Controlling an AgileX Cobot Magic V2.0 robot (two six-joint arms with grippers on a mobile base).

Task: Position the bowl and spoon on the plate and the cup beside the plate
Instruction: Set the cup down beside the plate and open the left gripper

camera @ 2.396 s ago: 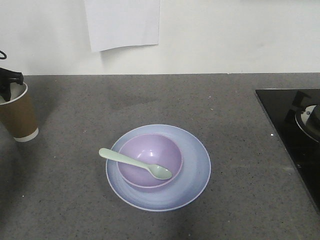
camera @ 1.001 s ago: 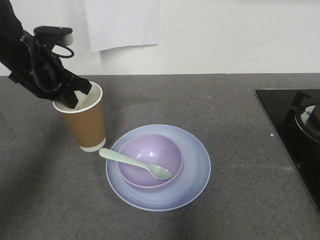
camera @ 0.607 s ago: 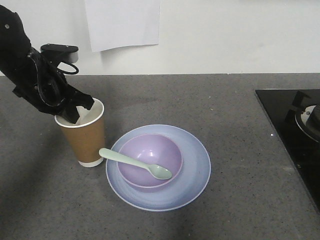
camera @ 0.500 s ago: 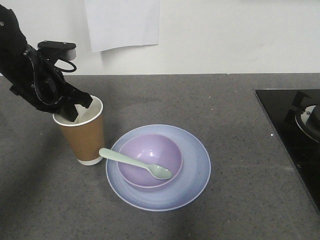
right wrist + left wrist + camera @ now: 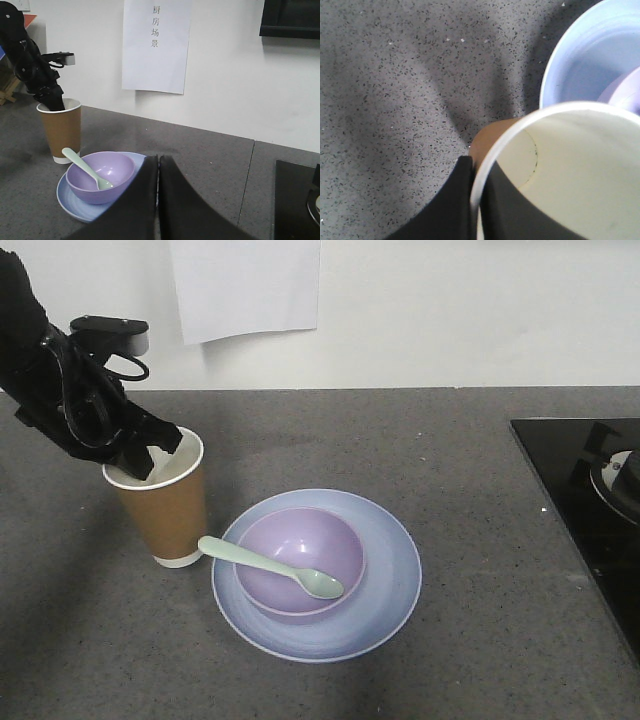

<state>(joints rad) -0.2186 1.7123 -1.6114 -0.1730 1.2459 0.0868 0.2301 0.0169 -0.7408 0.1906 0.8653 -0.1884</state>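
Indoors, grey speckled counter (image 5: 470, 490), white wall (image 5: 450, 310), left tool (image 5: 150, 452) pinching cup (image 5: 160, 505) rim.

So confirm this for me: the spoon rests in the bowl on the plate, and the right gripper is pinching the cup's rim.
Wrong arm. The left gripper pinches the cup by its rim, as the front view shows. The spoon does rest in the bowl on the plate.

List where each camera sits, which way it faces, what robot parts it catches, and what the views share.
Front view: high, looking down on the counter; left gripper pinches the cup rim.
Left wrist view: straight down into the cup, jaws astride its rim.
Right wrist view: low, facing the wall; right gripper jaws together.
Shared: cup, plate.
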